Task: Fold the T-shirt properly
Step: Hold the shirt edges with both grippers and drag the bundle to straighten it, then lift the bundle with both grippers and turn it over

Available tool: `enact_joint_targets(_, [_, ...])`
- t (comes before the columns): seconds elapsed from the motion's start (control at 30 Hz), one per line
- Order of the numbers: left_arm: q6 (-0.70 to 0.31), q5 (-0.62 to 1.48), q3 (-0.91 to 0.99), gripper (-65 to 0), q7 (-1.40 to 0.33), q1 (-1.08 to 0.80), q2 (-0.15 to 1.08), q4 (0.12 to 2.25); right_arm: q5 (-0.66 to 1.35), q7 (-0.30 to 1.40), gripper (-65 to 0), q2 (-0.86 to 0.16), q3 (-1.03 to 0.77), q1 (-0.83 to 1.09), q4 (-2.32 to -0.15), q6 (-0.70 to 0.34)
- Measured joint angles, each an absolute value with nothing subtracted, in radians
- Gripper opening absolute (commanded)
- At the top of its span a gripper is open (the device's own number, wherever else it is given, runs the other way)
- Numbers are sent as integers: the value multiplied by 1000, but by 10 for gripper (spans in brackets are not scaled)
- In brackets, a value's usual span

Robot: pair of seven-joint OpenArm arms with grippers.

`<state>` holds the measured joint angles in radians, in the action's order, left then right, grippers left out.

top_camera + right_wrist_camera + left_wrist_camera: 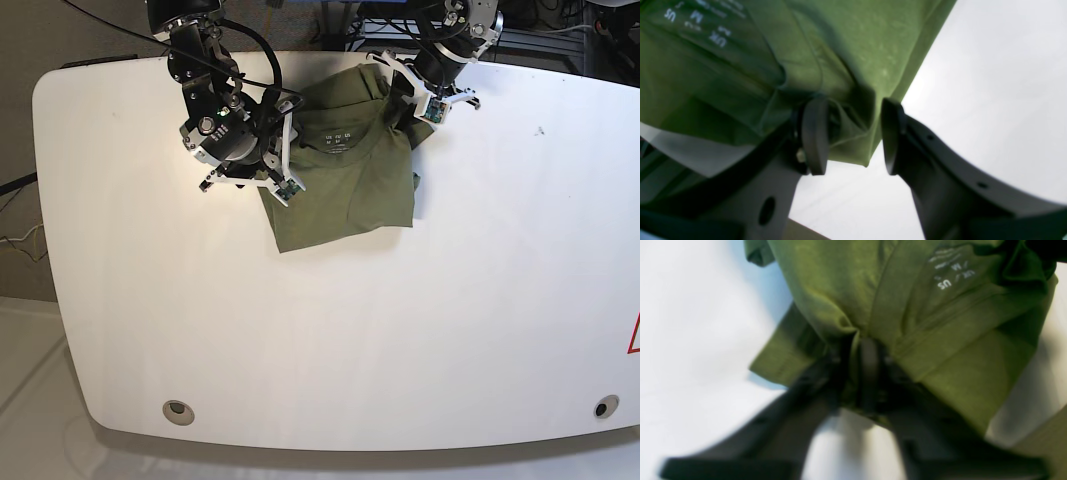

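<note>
Shirt (345,190) lies on the white table (400,340), in the upper middle of the base frame, partly folded, with the pale neck label (335,143) facing up. Your right claw (850,136) has its pads apart, and a bunched fold of green cloth sits between them. Your left claw (860,373) is at the shirt's upper right corner; the wrist picture is blurred, so you cannot tell if it grips
</note>
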<state>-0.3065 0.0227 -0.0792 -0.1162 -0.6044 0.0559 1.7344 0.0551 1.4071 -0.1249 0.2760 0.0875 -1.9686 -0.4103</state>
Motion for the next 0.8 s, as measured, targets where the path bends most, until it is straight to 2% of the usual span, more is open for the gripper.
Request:
enact_joint_targets(0.13, [-307, 23, -78, -328, -118, -607, 57, 1786, 55, 1407, -399, -125, 276, 88, -1969, -411])
enact_joint_targets(0.23, [-307, 23, -78, -313, -115, -604, 57, 1819, 55, 1407, -399, -125, 276, 87, -1969, -411])
enact_joint_targets(0.8, [-307, 26, -80, -313, -121, -593, 56, 1930, 55, 1407, -402, -123, 276, 74, -1969, -411])
